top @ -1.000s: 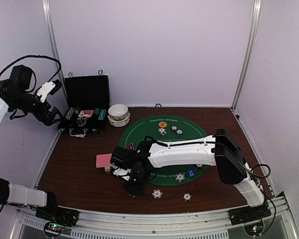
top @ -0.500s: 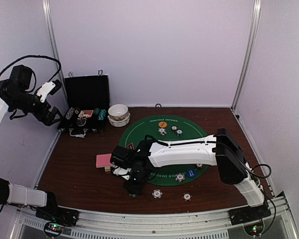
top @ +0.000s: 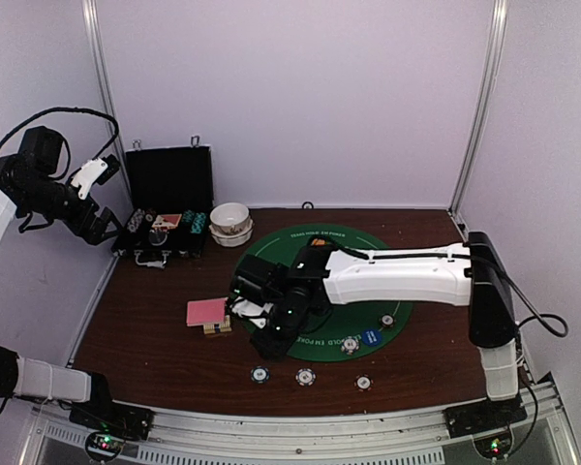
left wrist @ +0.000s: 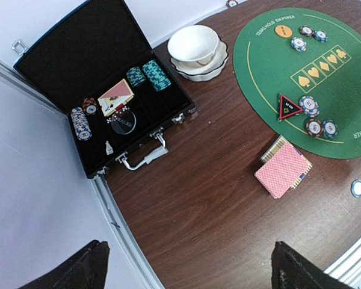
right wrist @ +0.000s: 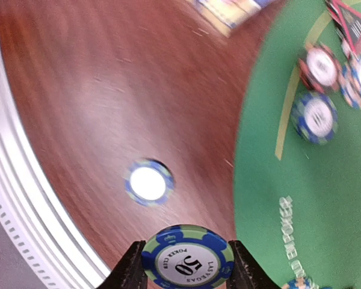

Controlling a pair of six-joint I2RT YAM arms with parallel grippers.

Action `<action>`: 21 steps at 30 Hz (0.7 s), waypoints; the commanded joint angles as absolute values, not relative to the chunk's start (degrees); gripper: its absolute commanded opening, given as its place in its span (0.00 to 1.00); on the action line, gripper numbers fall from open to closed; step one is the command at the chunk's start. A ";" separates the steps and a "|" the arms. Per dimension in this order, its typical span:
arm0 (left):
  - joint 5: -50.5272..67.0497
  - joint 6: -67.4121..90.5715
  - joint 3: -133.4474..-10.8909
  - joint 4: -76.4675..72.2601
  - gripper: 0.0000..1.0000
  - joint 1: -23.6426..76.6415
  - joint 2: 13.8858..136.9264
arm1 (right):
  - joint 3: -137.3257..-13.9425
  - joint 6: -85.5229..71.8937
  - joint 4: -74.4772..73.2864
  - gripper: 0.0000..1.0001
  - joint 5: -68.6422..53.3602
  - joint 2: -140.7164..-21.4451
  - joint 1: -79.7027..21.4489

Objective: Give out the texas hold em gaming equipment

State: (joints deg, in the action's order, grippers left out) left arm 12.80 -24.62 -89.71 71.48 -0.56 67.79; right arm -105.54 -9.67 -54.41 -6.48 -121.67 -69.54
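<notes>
Right pincer point(right wrist: 188, 272) swings back over the mat, one more piece down.
I'm still clamped on a blue-green 50 chip point(right wrist: 188, 257). A new chip point(top: 259, 374) now lies on the bench point(top: 145, 329) by the front edge, third placed there. Left pincer point(left wrist: 189, 260) hangs wide open.
</notes>
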 commanded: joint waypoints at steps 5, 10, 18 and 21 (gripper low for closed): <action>13.39 -25.40 -90.61 71.11 0.98 -0.97 67.05 | -88.50 -16.05 -48.89 0.14 -4.36 -110.90 -59.14; 13.65 -25.29 -90.66 71.15 0.98 -0.99 67.06 | -83.28 -16.76 -47.03 0.11 -3.53 -109.98 -56.23; 13.52 -25.38 -90.96 71.18 0.98 -0.97 66.98 | -79.84 -17.48 -44.64 0.09 -2.47 -109.41 -53.20; 13.54 -25.32 -90.96 71.19 0.98 -0.97 67.06 | -79.85 -17.74 -44.82 0.08 -1.55 -108.66 -51.98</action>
State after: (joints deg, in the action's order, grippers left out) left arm 12.91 -24.86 -89.71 71.50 -0.56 67.79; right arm -80.20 -16.80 -46.46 -4.10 -112.12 -53.74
